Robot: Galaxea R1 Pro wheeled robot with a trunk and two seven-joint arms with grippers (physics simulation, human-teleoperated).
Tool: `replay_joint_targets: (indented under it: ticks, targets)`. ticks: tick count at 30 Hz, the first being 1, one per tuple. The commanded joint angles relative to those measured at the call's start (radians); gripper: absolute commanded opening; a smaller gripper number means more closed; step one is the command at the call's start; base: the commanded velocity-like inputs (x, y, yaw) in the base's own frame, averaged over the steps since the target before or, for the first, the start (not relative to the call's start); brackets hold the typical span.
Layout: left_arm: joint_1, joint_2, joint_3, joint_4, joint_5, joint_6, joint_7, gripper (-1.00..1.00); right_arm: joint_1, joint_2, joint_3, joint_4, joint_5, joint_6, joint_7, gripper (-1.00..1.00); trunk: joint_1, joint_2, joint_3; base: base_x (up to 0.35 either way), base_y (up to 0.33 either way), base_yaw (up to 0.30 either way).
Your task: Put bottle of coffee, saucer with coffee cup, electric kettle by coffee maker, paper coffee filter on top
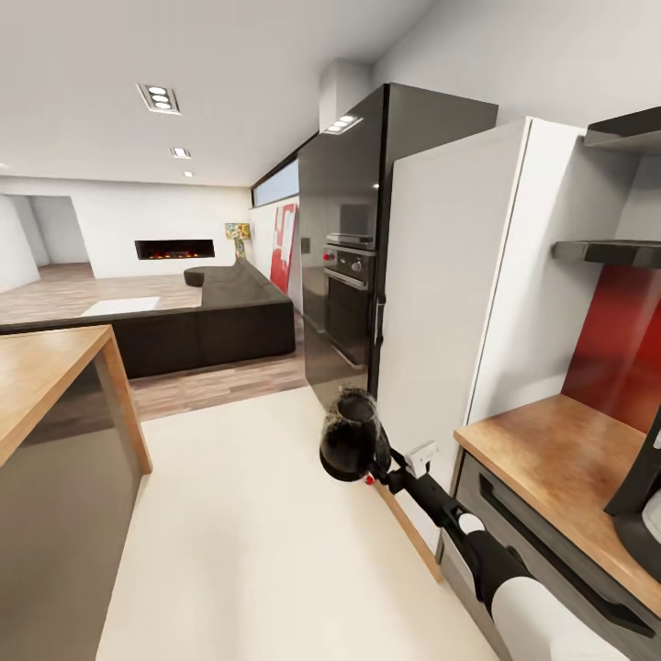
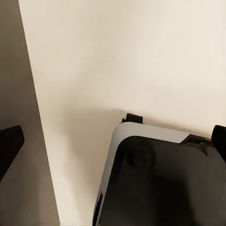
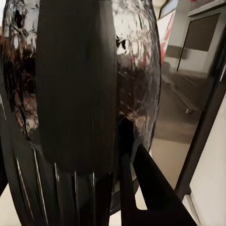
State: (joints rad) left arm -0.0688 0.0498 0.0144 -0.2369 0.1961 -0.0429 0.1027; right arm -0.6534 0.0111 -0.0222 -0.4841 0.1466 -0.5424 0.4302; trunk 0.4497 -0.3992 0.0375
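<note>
My right gripper (image 1: 384, 474) is shut on the electric kettle (image 1: 350, 436), a rounded dark smoky vessel with a small red switch, held over the pale floor to the left of the cabinets. Close up, the kettle's black handle (image 3: 77, 94) runs down the translucent body, with one finger (image 3: 157, 188) beside it. The kitchen countertop (image 1: 551, 464) lies to the right of the kettle. On it, at the right edge, stands part of the black coffee maker (image 1: 644, 496). A black kitchen shelf (image 1: 606, 252) hangs above. My left gripper (image 2: 115, 141) is open over the floor, fingertips (image 2: 9, 146) wide apart.
A tall white cabinet panel (image 1: 450, 275) and a black fridge (image 1: 344, 229) stand behind the kettle. A wooden island (image 1: 46, 367) is at the left. Pale floor (image 1: 248, 532) runs between island and cabinets. My robot base (image 2: 160, 183) is below the left gripper.
</note>
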Motion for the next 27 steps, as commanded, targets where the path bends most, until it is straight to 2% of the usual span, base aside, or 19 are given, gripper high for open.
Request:
replay_joint_targets:
  ticks: [1, 5, 9, 10, 11, 14, 16, 19, 24, 27]
  targets:
    - [0.000, 0.000, 0.001, 0.001, 0.006, -0.003, 0.000, 1.00, -0.001, 0.001, -0.005, -0.003, 0.003, -0.004, -0.002, -1.00, 0.000, -0.001, 0.000, 0.000, 0.000, 0.000]
    - [0.000, 0.000, 0.000, 0.001, 0.005, -0.003, -0.001, 1.00, -0.001, 0.003, -0.011, -0.076, 0.004, 0.026, -0.005, -1.00, 0.000, -0.001, 0.000, 0.000, 0.000, 0.000]
    - [0.000, -0.001, 0.000, 0.001, 0.004, -0.003, -0.001, 1.00, -0.002, 0.002, -0.024, -0.211, 0.003, 0.176, -0.007, -1.00, 0.000, -0.001, 0.000, 0.000, 0.000, 0.000]
    - [0.000, -0.001, 0.000, 0.001, 0.004, -0.003, -0.001, 1.00, -0.002, 0.001, -0.031, -0.226, 0.003, 0.195, -0.008, -1.00, 0.000, -0.001, 0.000, 0.000, 0.000, 0.000]
    - [0.000, -0.001, -0.001, 0.001, 0.003, -0.003, -0.001, 1.00, -0.002, 0.001, -0.061, -0.258, 0.004, 0.241, -0.010, -1.00, 0.000, -0.001, 0.000, 0.000, 0.000, 0.000]
    - [0.000, -0.002, -0.001, 0.001, 0.003, -0.003, -0.001, 1.00, -0.001, 0.003, -0.146, -0.284, 0.004, 0.288, -0.038, -1.00, 0.000, -0.001, 0.000, 0.000, 0.000, 0.000]
    - [0.000, -0.002, -0.001, 0.001, 0.003, -0.003, -0.001, 1.00, -0.001, 0.006, -0.167, -0.285, 0.004, 0.295, -0.075, -1.00, 0.000, -0.001, 0.000, 0.000, 0.000, 0.000]
    - [0.000, -0.002, -0.001, 0.001, 0.003, -0.003, -0.001, 1.00, 0.000, 0.010, -0.177, -0.270, 0.004, 0.298, -0.152, -1.00, 0.000, -0.001, 0.000, 0.000, 0.000, 0.000]
    - [0.000, -0.002, -0.001, 0.001, 0.003, -0.002, -0.001, 1.00, 0.000, 0.018, -0.180, -0.162, 0.001, 0.291, -0.296, -1.00, 0.000, -0.001, 0.000, 0.000, 0.000, 0.000]
    - [0.000, -0.002, 0.000, 0.001, 0.003, -0.002, -0.001, 1.00, 0.000, 0.034, -0.180, -0.100, 0.001, 0.245, -0.386, -1.00, 0.000, -0.001, 0.000, 0.000, 0.000, 0.000]
